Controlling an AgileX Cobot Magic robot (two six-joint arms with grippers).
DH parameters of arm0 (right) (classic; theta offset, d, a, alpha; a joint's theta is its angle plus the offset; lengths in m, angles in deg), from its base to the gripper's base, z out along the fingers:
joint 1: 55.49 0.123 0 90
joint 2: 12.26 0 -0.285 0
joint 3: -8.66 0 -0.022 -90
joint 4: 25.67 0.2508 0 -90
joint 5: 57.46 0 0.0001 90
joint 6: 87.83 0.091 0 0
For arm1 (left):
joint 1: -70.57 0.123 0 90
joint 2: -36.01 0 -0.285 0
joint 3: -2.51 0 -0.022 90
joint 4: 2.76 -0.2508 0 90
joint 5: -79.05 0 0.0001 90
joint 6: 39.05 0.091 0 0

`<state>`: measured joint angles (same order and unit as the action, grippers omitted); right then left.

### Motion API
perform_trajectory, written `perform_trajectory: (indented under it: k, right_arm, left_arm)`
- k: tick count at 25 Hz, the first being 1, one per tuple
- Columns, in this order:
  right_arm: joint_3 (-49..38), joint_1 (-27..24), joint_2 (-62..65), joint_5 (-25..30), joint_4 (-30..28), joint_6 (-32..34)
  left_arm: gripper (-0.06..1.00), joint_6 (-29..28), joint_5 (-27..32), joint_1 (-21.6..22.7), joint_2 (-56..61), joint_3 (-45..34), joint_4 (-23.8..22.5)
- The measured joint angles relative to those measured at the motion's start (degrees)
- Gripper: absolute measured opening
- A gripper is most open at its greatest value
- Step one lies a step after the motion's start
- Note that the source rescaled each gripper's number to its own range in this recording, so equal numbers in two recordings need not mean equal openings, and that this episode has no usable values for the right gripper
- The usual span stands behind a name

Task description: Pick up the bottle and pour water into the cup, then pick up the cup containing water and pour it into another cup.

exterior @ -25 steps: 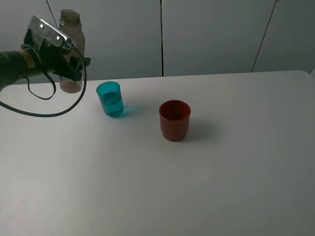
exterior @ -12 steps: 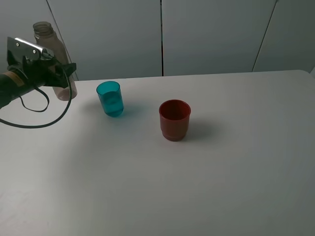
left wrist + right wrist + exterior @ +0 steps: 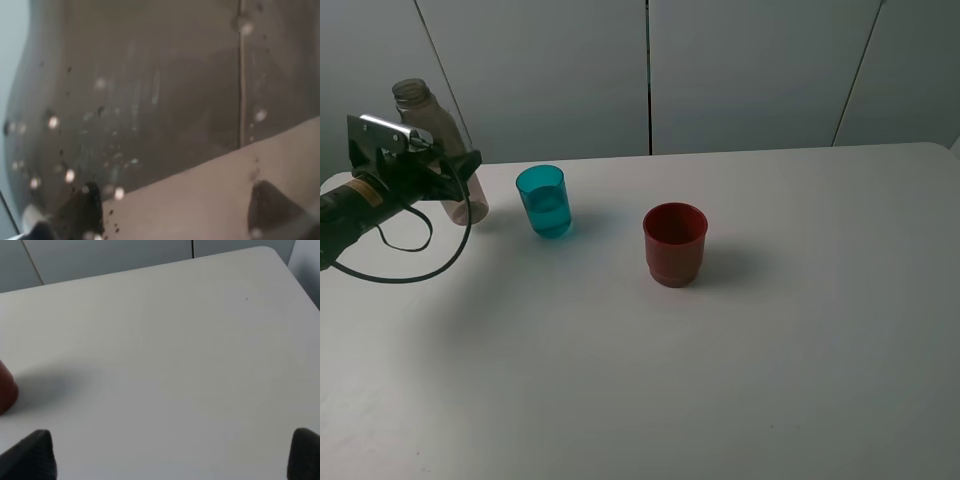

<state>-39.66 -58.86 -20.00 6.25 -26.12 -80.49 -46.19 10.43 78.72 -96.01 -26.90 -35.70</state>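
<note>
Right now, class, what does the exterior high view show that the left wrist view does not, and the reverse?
Only the exterior high view shows the teal cup and the red cup, standing apart, plus the whole tilted bottle up to its neck. Only the left wrist view shows droplets speckling the bottle's wall, which nearly fills that picture. Both show the bottle and the left gripper closed on it.

The exterior camera looks down from high over the white table [image 3: 770, 380]. The left wrist camera sits tight against the smoky grey-brown transparent plastic bottle [image 3: 140, 90]. The right wrist camera overlooks the tabletop, sharing with the high view the opaque dark red plastic cup [image 3: 5, 387].
</note>
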Motion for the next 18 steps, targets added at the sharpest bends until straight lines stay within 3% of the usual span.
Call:
perform_trajectory:
  k: [14,15,17,18]
  right_arm:
    - [0.0,0.0,0.0,0.0,0.0,0.0]
    - [0.0,0.0,0.0,0.0,0.0,0.0]
    - [0.0,0.0,0.0,0.0,0.0,0.0]
    - [0.0,0.0,0.0,0.0,0.0,0.0]
  left_arm:
    - [0.0,-0.2,0.0,2.0,-2.7,0.0,-0.1]
    - [0.03,-0.2,-0.1,2.0,-2.7,0.0,-0.1]
    - [0.66,-0.2,-0.3,2.0,-2.7,0.0,-0.2]
    - [0.82,-0.2,-0.4,2.0,-2.7,0.0,-0.2]
